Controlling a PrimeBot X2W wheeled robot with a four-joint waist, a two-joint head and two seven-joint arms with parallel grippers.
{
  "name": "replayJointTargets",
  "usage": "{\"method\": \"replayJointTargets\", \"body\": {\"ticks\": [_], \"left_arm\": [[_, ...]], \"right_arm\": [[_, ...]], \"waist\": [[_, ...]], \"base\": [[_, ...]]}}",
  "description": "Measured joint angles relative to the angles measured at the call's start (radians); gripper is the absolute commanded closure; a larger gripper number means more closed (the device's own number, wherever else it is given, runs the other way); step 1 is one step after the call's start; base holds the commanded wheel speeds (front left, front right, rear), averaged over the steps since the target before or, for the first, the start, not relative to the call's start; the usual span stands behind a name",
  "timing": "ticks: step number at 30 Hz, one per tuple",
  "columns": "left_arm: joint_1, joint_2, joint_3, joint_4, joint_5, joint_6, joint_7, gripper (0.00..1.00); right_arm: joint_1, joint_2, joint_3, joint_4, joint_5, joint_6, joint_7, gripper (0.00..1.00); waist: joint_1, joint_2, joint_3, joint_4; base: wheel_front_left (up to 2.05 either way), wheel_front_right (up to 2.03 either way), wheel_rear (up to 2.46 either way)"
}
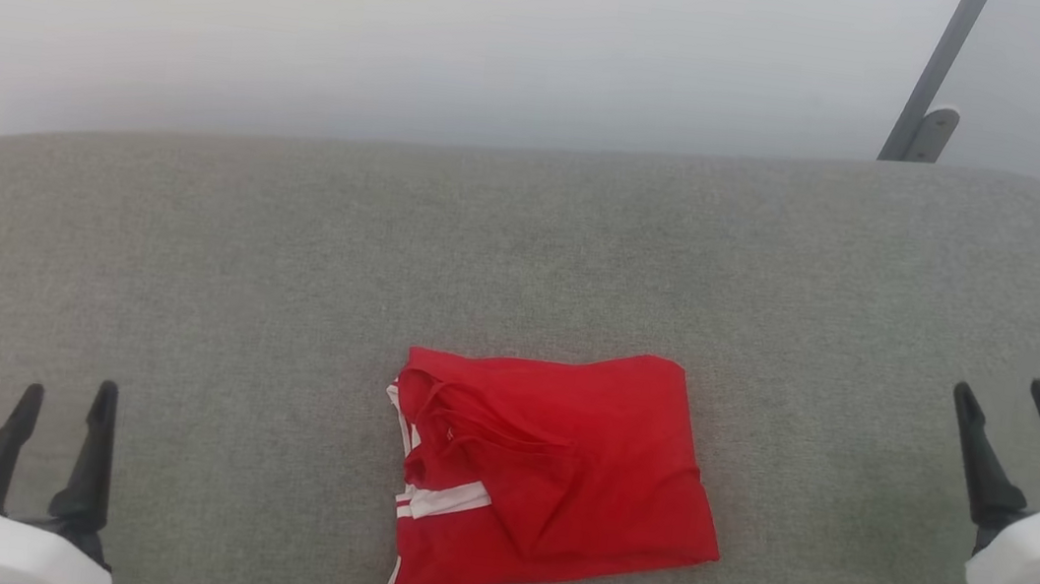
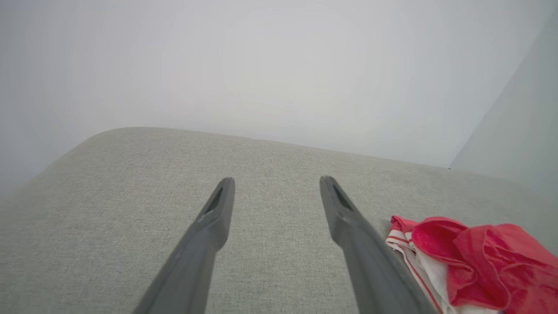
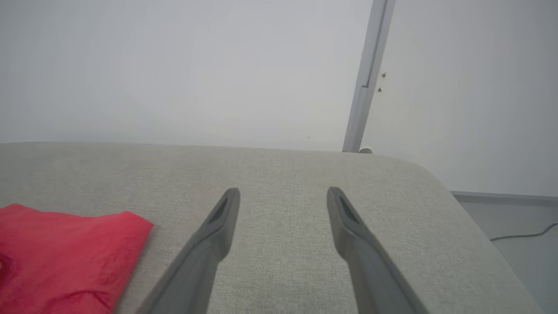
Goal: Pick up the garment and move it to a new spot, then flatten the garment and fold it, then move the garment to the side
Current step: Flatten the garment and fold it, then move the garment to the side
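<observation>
The garment (image 1: 558, 470), a red jersey with white-striped trim, lies folded into a compact rectangle on the middle of the grey cushion (image 1: 287, 253); its lettering is hidden. The left wrist view catches its trimmed edge (image 2: 471, 257) at the lower right, and the right wrist view has its red corner (image 3: 65, 257) at the lower left. My left gripper (image 1: 69, 392) stands open at the lower left, well apart from the cloth. At the right edge my right gripper (image 1: 1004, 389) is open too, with nothing between its fingers (image 3: 226, 209).
Behind the cushion's rounded back edge rises a pale wall (image 1: 414, 21) with a grey metal post (image 1: 934, 75) at the upper right. Past the cushion's right end lies floor with a dark cable (image 3: 523, 235). Bare fabric stretches on both sides of the jersey.
</observation>
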Motion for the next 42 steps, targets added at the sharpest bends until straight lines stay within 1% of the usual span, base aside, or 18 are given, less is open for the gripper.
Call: {"method": "replayJointTargets", "body": {"ticks": [7,16,29,32,37,39,40,42], "left_arm": [[0.022,-0.002,0.035,0.005,0.009,-0.002,0.0,0.0],[0.04,-0.007,0.063,0.008,0.02,-0.005,0.0,0.0],[0.045,-0.004,0.057,-0.007,0.034,-0.006,0.0,0.0],[0.045,-0.003,0.053,-0.009,0.034,-0.006,0.0,0.0],[0.046,0.0,0.044,-0.014,0.03,-0.006,0.0,0.0],[0.046,-0.001,0.039,-0.017,0.03,-0.006,0.0,0.0],[0.046,-0.002,0.033,-0.022,0.029,-0.006,0.0,0.0],[0.044,-0.006,0.026,-0.025,0.029,-0.006,0.0,0.0]], "right_arm": [[0.035,0.018,-0.023,0.029,-0.011,0.0,-0.037,0.0],[0.058,0.029,-0.035,0.045,-0.009,0.0,-0.053,0.0],[0.068,0.032,-0.045,0.047,0.0,0.0,-0.058,0.0],[0.069,0.038,-0.035,0.044,0.013,0.0,-0.038,0.0],[0.068,0.038,0.026,0.012,0.031,0.0,0.011,0.0],[0.064,0.039,0.053,-0.008,0.049,0.0,0.045,0.0],[0.053,0.036,0.083,-0.023,0.067,0.0,0.088,0.0],[0.039,0.032,0.117,-0.043,0.09,0.0,0.137,0.0]], "waist": [[0.0,0.0,-0.017,-0.003],[0.0,0.0,-0.023,0.0],[0.0,0.0,-0.024,0.013],[0.0,0.0,-0.024,0.021],[0.0001,0.0,-0.019,0.044],[0.0,0.0,-0.015,0.056],[0.0001,0.0,-0.008,0.069],[0.0,0.0,0.001,0.082]], "base": [[0.0,0.0,0.0],[0.0,0.0,0.0],[0.0,0.0,0.0],[0.0,0.0,0.0],[0.0,0.0,0.0],[0.0,0.0,0.0],[0.0,0.0,0.0],[0.0,0.0,0.0]]}}
